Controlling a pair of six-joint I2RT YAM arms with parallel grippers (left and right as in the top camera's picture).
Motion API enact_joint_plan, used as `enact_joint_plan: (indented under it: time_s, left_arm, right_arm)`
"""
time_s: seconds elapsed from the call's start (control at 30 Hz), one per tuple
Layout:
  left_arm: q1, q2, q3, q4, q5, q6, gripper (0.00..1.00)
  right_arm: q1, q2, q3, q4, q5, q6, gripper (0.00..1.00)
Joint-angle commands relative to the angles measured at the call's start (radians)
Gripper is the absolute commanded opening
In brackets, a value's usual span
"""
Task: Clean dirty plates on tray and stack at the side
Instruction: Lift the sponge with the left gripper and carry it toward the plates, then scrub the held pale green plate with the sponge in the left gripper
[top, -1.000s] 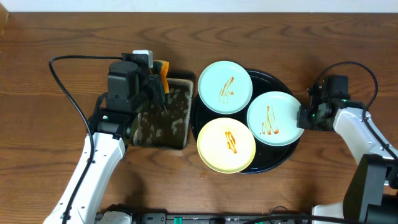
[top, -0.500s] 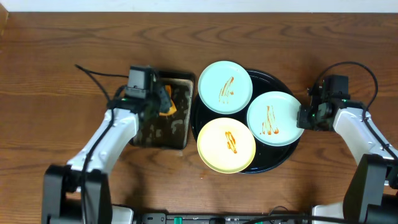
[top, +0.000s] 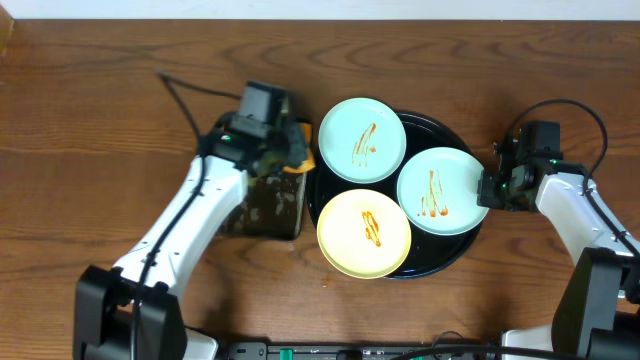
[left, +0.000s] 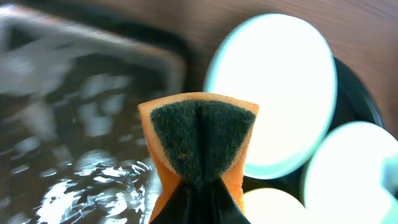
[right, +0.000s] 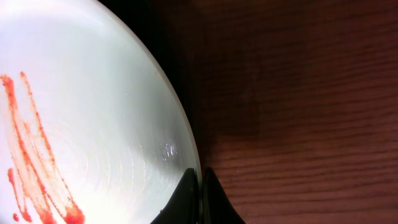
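My left fingers (left: 186, 208) are squeezing together on the sponge (left: 199, 140), pinching it so that its orange body is folding around the dark green scouring face. From overhead the sponge is hanging over the right edge of the dark rectangular pan (top: 268, 208), just beside the top mint plate (top: 361, 140). My right fingers (right: 185, 205) are closing tight on the rim of the right mint plate (top: 437, 190), at its outer edge, with the brown wooden table (top: 100, 60) showing just past them. All 3 plates are lying face up on the glossy black tray (top: 452, 254): the top mint plate is overhanging the tray's upper left rim, the right mint plate is sitting at the tray's right side, and the yellow plate (top: 364, 233) is lying at the near left, overhanging the rim there. Each of the 3 is carrying orange-brown sauce streaks near its middle. The 3 plates are crowding close together; I cannot tell whether their rims are touching.
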Motion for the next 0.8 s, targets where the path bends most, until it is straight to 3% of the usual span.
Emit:
enact_joint_plan:
  time_s: [0.0,0.3,0.77]
  left_arm:
    - [-0.098,0.047,0.069,-0.005,0.05,0.094,0.07]
    - [-0.298,0.228,0.29,-0.01,0.165,0.148,0.07]
    - [-0.51,0.458,0.307,0.269,0.217,0.051,0.07]
  right_arm:
    - [-0.009,0.002,0.002,-0.007,0.037,0.006,0.01]
    - [-0.009,0.002,0.002,-0.009,0.037,0.006,0.01]
    - [-0.009,0.002,0.002,-0.017,0.037,0.006,0.01]
